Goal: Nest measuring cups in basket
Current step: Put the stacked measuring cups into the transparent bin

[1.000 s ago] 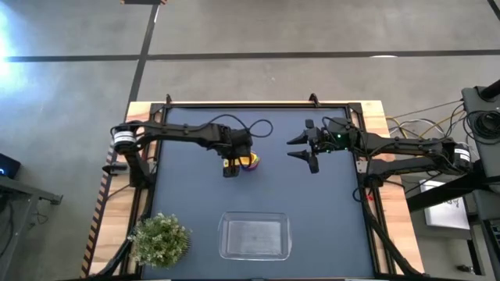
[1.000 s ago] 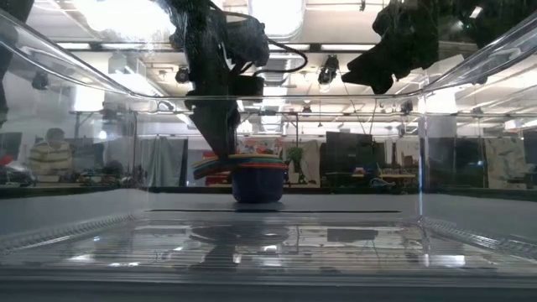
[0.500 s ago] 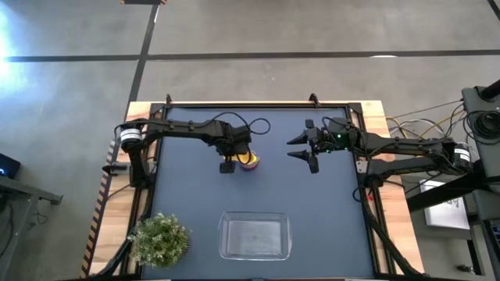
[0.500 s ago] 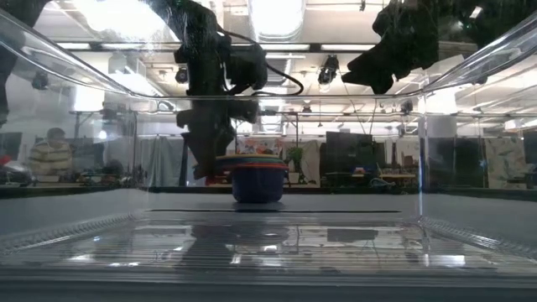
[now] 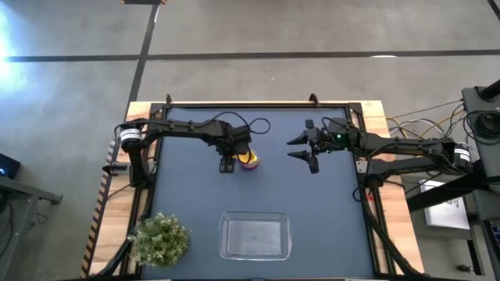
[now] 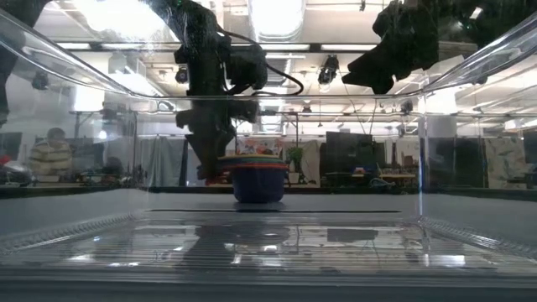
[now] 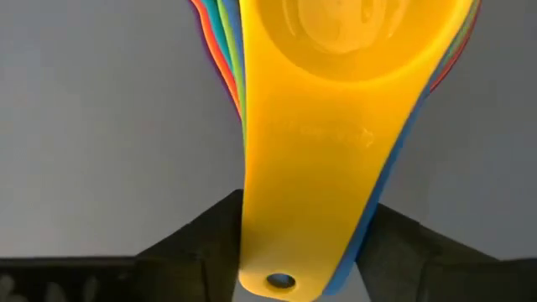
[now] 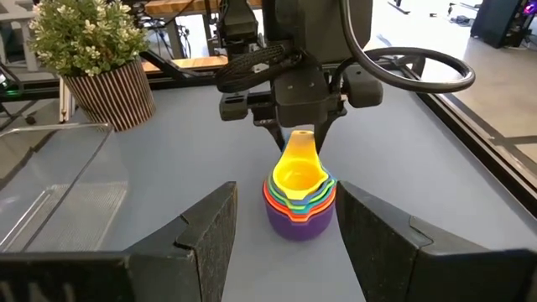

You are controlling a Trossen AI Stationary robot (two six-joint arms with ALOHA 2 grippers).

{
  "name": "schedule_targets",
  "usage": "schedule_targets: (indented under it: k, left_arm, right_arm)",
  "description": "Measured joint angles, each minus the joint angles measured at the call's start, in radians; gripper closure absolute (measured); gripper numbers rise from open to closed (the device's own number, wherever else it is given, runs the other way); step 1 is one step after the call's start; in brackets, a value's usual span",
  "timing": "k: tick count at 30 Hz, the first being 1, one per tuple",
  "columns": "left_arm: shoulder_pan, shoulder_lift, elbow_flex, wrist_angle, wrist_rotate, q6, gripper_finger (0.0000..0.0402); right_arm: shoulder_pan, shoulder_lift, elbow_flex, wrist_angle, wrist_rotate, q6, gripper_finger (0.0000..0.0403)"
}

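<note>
The measuring cups (image 5: 248,160) stand nested in one stack on the dark table: purple outermost in the right wrist view (image 8: 299,201), yellow innermost (image 7: 327,126). Their stacked handles point toward the table's left. My left gripper (image 5: 227,165) stands over those handles, pointing down, closed on them (image 7: 306,252). My right gripper (image 5: 306,152) hangs open and level to the right of the stack, holding nothing (image 8: 285,226). The clear basket (image 5: 226,234) lies at the table's near edge. My left gripper pinches the stacked handles (image 7: 252,210) between its two fingers, one on each long side, near their free ends. The fingers (image 7: 201,243) come from above, pointing down, across the handles. The stack rests upright on the table by its bottom cup (image 6: 257,189).
A bushy green plant (image 5: 160,238) in a striped pot stands at the near left corner beside the basket. The low view looks through the basket's clear walls (image 6: 67,75). A raised frame (image 5: 258,104) runs round the table. Bare tabletop lies between the stack and the basket.
My left gripper has shifted a little toward the table's left edge and down along the handles, rolling slightly. The stack of cups has stayed where it was.
</note>
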Motion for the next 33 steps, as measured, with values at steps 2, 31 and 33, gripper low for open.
schedule_targets:
  k: [2,31,33]
  left_arm:
    - [0.0,0.0,0.0,0.0,0.0,0.003,0.0233]
    - [-0.007,-0.022,-0.001,0.037,-0.01,0.016,0.0275]
    - [-0.008,-0.043,-0.001,0.038,-0.011,0.014,0.0275]
  right_arm:
    - [0.0,0.0,0.0,0.0,0.0,0.0,0.0213]
    - [0.0,0.0,-0.001,0.0,0.0,0.011,0.0213]
    - [0.0,0.0,-0.001,0.0,0.0,0.014,0.0213]
